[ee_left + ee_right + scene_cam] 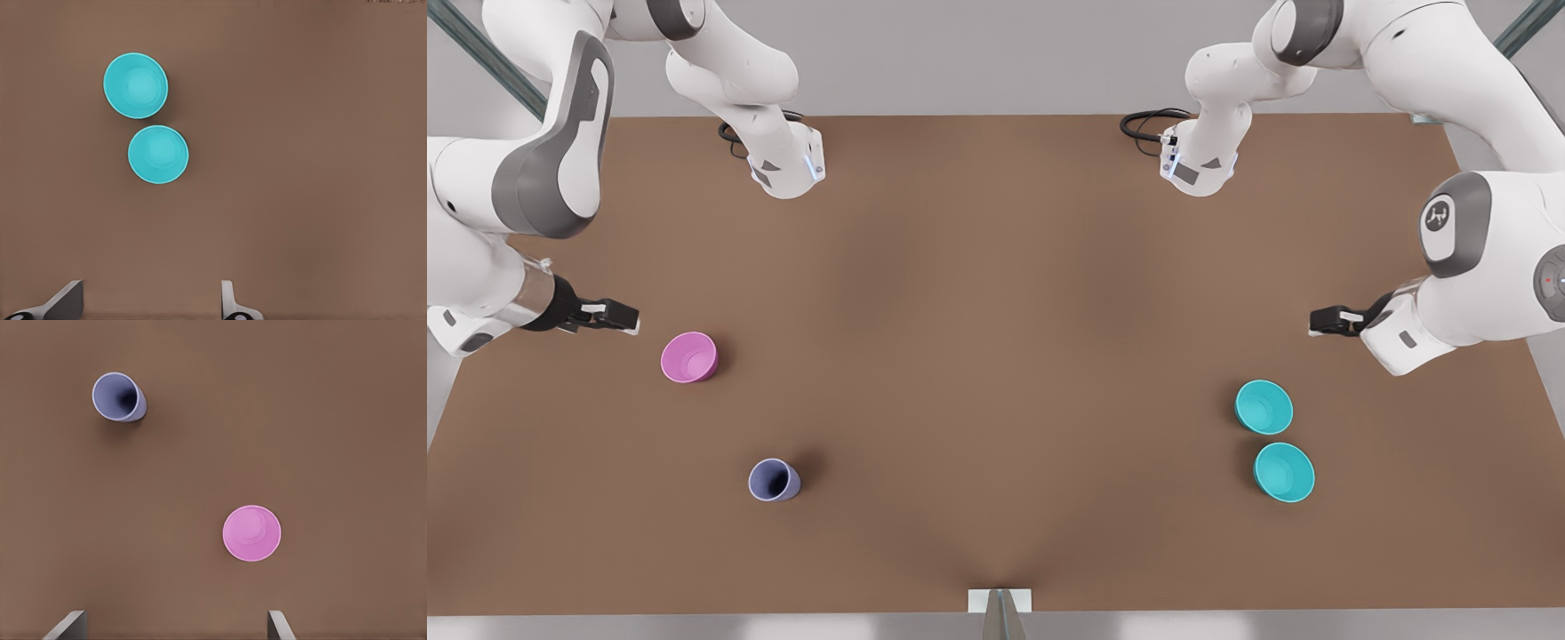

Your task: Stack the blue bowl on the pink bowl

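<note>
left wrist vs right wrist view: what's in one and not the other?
Left wrist view alone: two teal bowls, one blue bowl and its look-alike teal bowl, close together, upright, with the left gripper open above bare table. Right wrist view alone: the pink bowl and a lavender cup, well apart, with the right gripper open. Both share the brown table and empty, spread fingers hovering, touching nothing.

Teal blue bowl (1264, 406) upright on front view's right, pink bowl (689, 357) upright far left.
</note>
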Motion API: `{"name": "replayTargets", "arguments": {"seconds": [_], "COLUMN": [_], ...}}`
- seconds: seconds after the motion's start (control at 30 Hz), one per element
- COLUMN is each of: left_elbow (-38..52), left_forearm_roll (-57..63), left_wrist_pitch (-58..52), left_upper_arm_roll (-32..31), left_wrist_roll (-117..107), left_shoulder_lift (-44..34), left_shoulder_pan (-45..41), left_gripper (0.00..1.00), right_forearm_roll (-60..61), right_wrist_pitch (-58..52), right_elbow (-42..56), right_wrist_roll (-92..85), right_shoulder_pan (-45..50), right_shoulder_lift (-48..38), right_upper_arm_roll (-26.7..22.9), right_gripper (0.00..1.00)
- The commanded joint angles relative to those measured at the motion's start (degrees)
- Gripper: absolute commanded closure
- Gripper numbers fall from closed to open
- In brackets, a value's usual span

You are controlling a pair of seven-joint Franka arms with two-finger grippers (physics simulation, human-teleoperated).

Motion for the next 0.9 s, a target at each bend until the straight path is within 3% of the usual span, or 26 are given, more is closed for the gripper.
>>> {"name": "replayTargets", "arguments": {"seconds": [0.0, 0.07, 0.1, 0.17, 0.23, 0.47, 0.6, 0.87], "left_elbow": [0.02, 0.02, 0.02, 0.02, 0.02, -0.06, -0.06, -0.06], "left_forearm_roll": [-0.01, 0.08, 0.08, 0.08, -0.01, 0.08, 0.16, 0.25], "left_wrist_pitch": [-0.31, -0.31, -0.31, -0.31, -1.10, -1.98, -1.89, -1.89], "left_upper_arm_roll": [-0.06, -0.06, -0.06, -0.06, -0.06, -0.06, 0.03, 0.03], "left_wrist_roll": [0.58, 0.49, 0.49, 0.49, 0.49, 0.40, 0.49, 0.49], "left_shoulder_lift": [-0.08, -0.08, -0.08, -0.08, -0.16, -0.08, 0.10, 0.19], "left_shoulder_pan": [0.00, 0.00, 0.00, 0.00, 0.00, 0.00, 0.08, 0.26], "left_gripper": [0.00, 0.00, 0.00, 0.00, 0.00, 0.00, 0.00, 0.00], "right_forearm_roll": [0.00, -0.97, -6.50, -2.90, -2.38, 0.87, 2.10, 5.53], "right_wrist_pitch": [-0.41, -0.41, 0.38, 2.83, 19.79, 42.03, 47.22, 47.22], "right_elbow": [0.12, 0.12, -1.20, -3.66, -15.17, -32.75, -36.44, -40.14], "right_wrist_roll": [-0.98, -8.71, -12.58, -12.76, -13.02, -16.36, -18.39, -19.88], "right_shoulder_pan": [-0.02, -0.55, -0.46, -6.61, -9.95, -13.91, -14.96, -17.51], "right_shoulder_lift": [-0.06, 0.55, 3.72, 10.05, 10.49, 9.79, 9.70, 13.48], "right_upper_arm_roll": [0.00, -0.09, 0.00, -0.09, 0.00, 0.00, 0.00, 0.09], "right_gripper": [0.00, 0.00, 0.00, 0.00, 0.00, 0.00, 0.00, 0.00]}}
